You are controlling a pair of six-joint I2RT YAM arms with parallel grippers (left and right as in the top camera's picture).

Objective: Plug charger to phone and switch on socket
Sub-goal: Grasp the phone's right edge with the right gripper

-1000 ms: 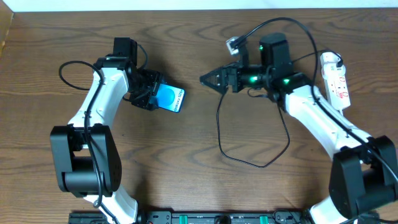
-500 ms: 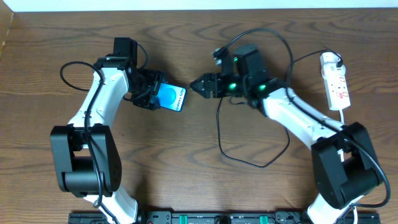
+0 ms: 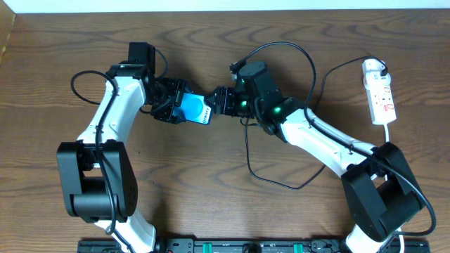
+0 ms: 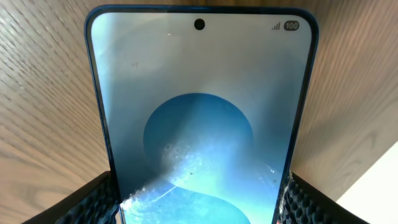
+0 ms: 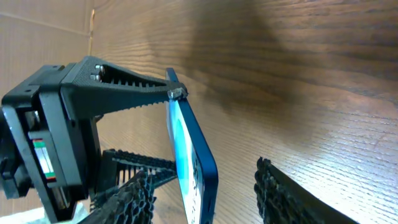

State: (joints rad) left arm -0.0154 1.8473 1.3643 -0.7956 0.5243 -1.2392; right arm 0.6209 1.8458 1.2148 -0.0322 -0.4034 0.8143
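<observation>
While the left gripper (image 3: 176, 105) clamps the slim cyan-blue-screened smartphone (image 3: 194, 109) by its long edges, the right gripper (image 3: 216, 100) sits at its free end.
Its fingers (image 5: 140, 199) stand apart, the smartphone's end between them. The thin black charger cable (image 3: 247, 147) loops on the brown wooden table (image 3: 211, 211) beside the right arm; the white power strip (image 3: 380, 90) lies far right.

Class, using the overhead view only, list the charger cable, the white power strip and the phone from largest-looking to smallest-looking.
1. Charger cable: its loop spans the most table.
2-3. Power strip and phone: unsure; the strip shows more, but the left claw covers part of the phone.
</observation>
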